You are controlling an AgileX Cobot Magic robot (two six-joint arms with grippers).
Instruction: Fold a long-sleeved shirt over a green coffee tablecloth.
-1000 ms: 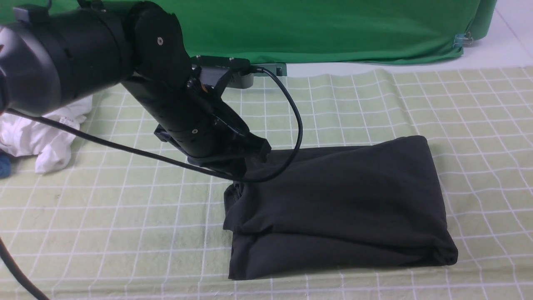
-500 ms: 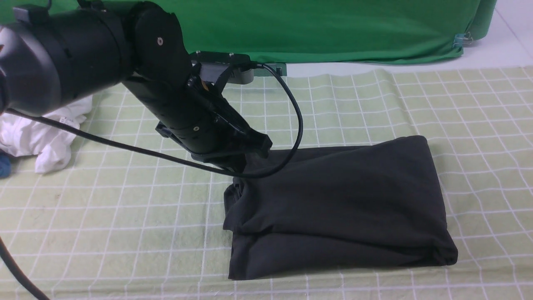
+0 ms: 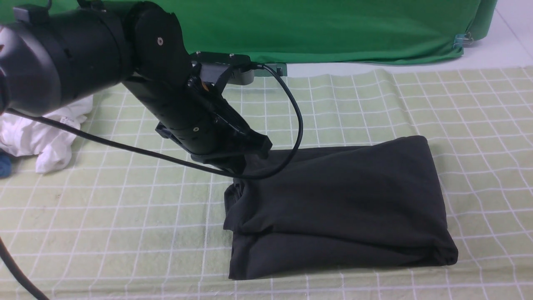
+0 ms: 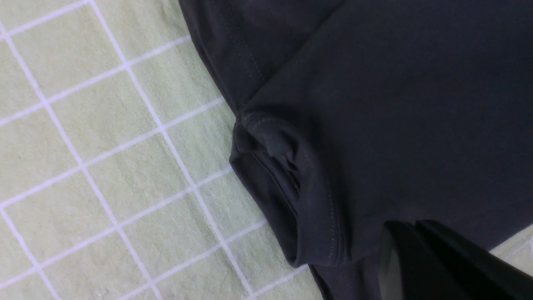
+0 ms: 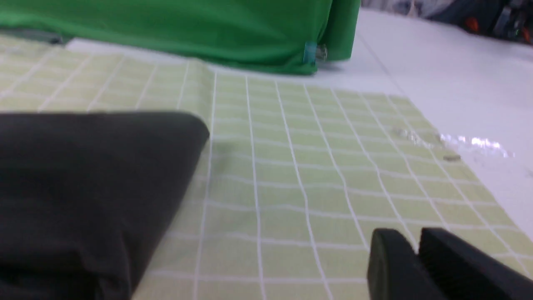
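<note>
Pale green gridded cloth, the green coffee tablecloth [image 3: 104, 216], covers the desk from the near edge outward. On it, toward 4 o'clock from the middle of the front view, lies the long-sleeved shirt [image 3: 341, 204], folded into a dark rectangle. At the shirt's 10 o'clock corner the left fingers [image 3: 245, 164] hang over the fabric; they are shut on nothing. The right fingers [image 5: 416, 250] sit partly open, holding nothing. Farther out at 9 o'clock lies a white garment [image 3: 41, 137], and at 12 o'clock hangs a deep green backdrop [image 3: 333, 29].
</note>
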